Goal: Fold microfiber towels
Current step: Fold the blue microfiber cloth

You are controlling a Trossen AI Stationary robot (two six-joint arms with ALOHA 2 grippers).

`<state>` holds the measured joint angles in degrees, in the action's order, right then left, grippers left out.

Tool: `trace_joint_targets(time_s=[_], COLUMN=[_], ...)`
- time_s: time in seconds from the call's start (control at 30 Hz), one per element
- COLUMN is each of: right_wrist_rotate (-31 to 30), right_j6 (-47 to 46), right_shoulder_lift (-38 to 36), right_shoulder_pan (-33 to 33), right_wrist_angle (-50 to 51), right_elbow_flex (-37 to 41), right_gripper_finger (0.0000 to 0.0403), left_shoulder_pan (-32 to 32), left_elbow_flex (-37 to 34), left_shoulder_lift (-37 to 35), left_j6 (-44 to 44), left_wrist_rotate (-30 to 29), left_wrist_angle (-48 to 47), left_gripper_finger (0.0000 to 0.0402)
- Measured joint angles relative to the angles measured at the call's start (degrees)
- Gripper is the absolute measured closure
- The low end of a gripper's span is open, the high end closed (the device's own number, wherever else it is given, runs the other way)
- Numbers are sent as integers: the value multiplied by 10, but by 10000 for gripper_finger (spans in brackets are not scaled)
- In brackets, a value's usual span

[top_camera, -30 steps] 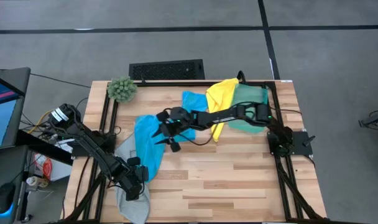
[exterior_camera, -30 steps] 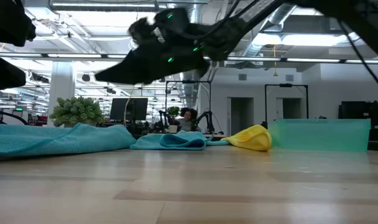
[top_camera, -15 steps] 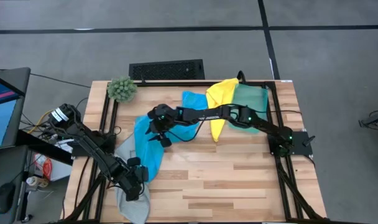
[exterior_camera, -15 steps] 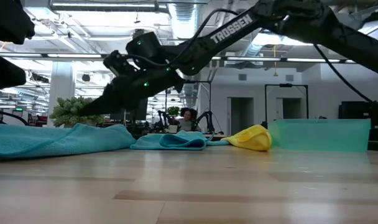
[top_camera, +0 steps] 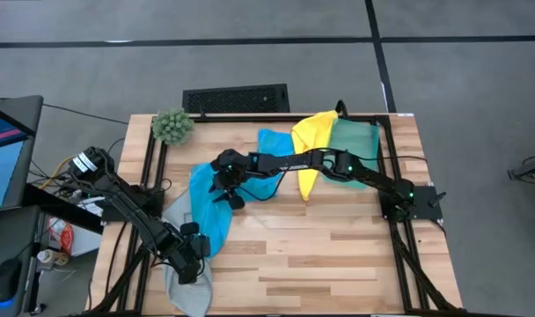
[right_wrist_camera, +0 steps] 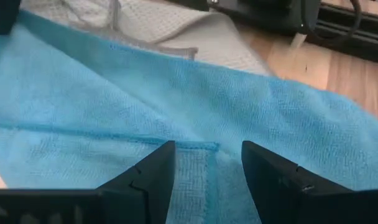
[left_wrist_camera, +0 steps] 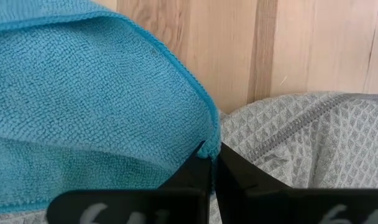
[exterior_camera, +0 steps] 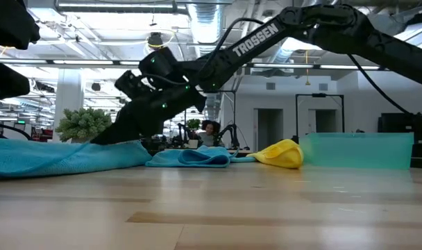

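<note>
a: where is the right gripper (top_camera: 223, 187) sitting relative to the long blue towel (top_camera: 208, 210)?

b: it is hovering over the far end of that towel. in the right wrist view its two fingers (right_wrist_camera: 148, 174) are standing well apart with blue cloth (right_wrist_camera: 176, 118) showing between them; nothing is being gripped. in the low view the arm is covering that end of the towel, so contact cannot be judged.

a: and the left gripper (top_camera: 191, 253)?

b: it is sitting at the near end of the same towel. in the left wrist view the fingers (left_wrist_camera: 198, 177) are pressing together on the towel's hemmed corner (left_wrist_camera: 204, 146), pinching it.

a: what is lying around that towel?

b: the pale grey towel (top_camera: 186, 280) is lying partly under it and hanging off the table (top_camera: 338, 255), so its full outline is being cut off. the second blue towel (top_camera: 272, 145) is lying just beyond it, partly hidden by the right arm. the yellow towel (top_camera: 313, 141) is overlapping the teal green towel (top_camera: 355, 145) farther along. the green plant (top_camera: 172, 126) is standing at the far corner.
</note>
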<state>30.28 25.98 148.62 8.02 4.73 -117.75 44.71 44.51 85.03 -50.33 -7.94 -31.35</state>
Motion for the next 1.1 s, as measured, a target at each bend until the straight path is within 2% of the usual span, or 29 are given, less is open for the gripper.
trace_joint_targets(time_s=[0.47, 0.63, 0.8, 1.1], right_wrist_rotate=[1, 6, 7, 7], right_j6=[13, 16, 44, 45], right_shoulder_lift=[-1, -1, -1, -4], right_shoulder_pan=[-1, -1, -5, -14], right_wrist_angle=[35, 45, 72, 73], right_elbow_flex=[0, 0, 0, 0], right_gripper_finger=[193, 210, 256, 384], left_shoulder_pan=[0, 0, 0, 0], left_elbow_flex=[0, 0, 0, 0], left_shoulder_lift=[0, 0, 0, 0], left_j6=[0, 0, -3, -3], left_wrist_rotate=[0, 0, 0, 0], left_wrist_angle=[0, 0, 0, -2], left_gripper_finger=[401, 401, 401, 401])
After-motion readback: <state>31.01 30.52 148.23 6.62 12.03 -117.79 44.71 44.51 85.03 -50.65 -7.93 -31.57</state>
